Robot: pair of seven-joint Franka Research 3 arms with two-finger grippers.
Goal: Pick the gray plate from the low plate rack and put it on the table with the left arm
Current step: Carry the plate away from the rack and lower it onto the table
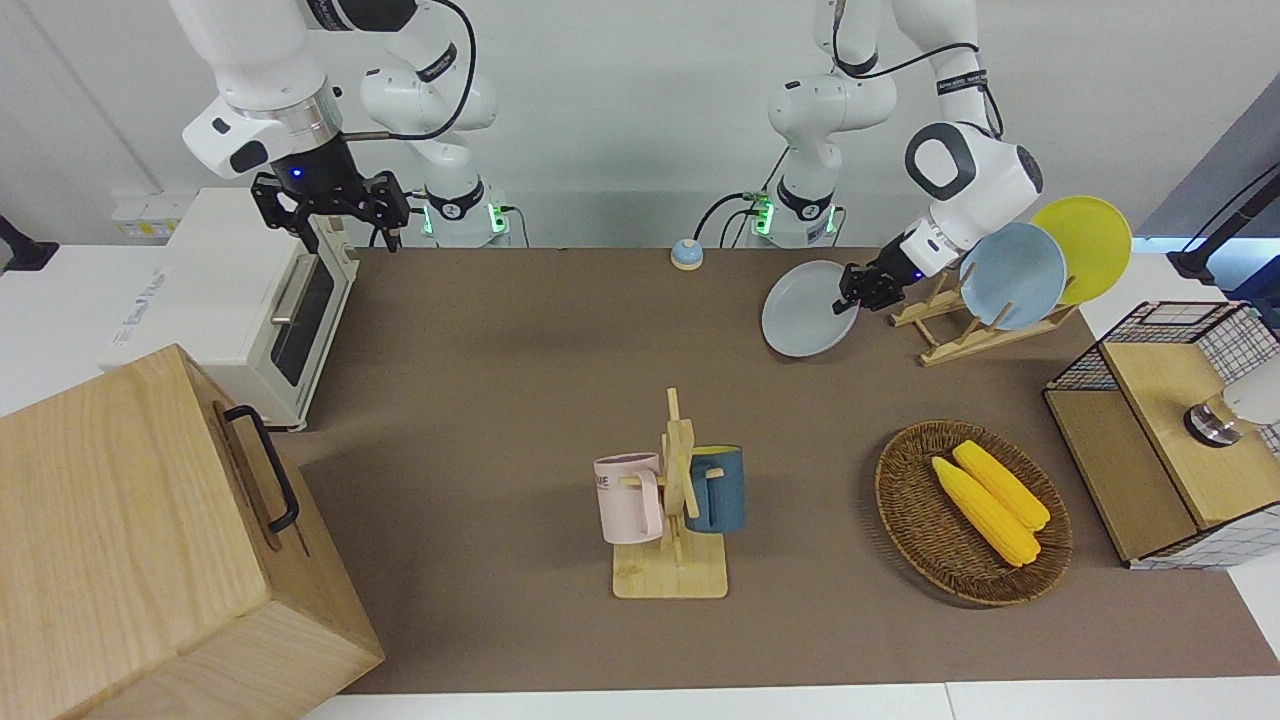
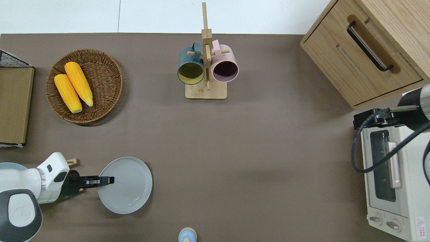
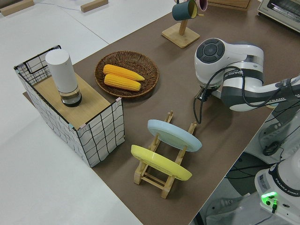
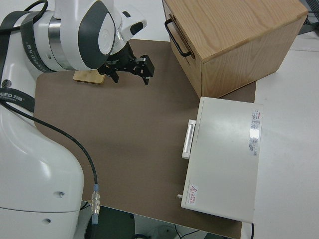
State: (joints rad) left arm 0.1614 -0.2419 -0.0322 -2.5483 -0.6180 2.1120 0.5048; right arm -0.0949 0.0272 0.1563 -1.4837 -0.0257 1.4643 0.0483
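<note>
The gray plate (image 1: 800, 312) (image 2: 129, 186) hangs tilted just above the table (image 1: 500, 400) (image 2: 252, 151), beside the low plate rack (image 1: 948, 325) (image 3: 161, 176), on the side toward the right arm's end. My left gripper (image 1: 850, 296) (image 2: 108, 180) is shut on the plate's rim, on the edge closest to the rack. I cannot tell whether the plate's lower edge touches the table. The rack holds a light blue plate (image 1: 1012, 275) (image 3: 173, 135) and a yellow plate (image 1: 1088, 245) (image 3: 159, 162). My right gripper (image 1: 350, 232) (image 4: 130, 73) is parked, open and holding nothing.
A mug stand (image 1: 672, 520) (image 2: 205, 67) with a pink and a blue mug stands mid-table. A wicker basket (image 1: 905, 520) (image 2: 104, 84) holds two corn cobs. A wire-sided box (image 1: 1150, 450), a toaster oven (image 2: 386, 174), a wooden cabinet (image 1: 130, 540) and a small bell (image 1: 686, 254) line the edges.
</note>
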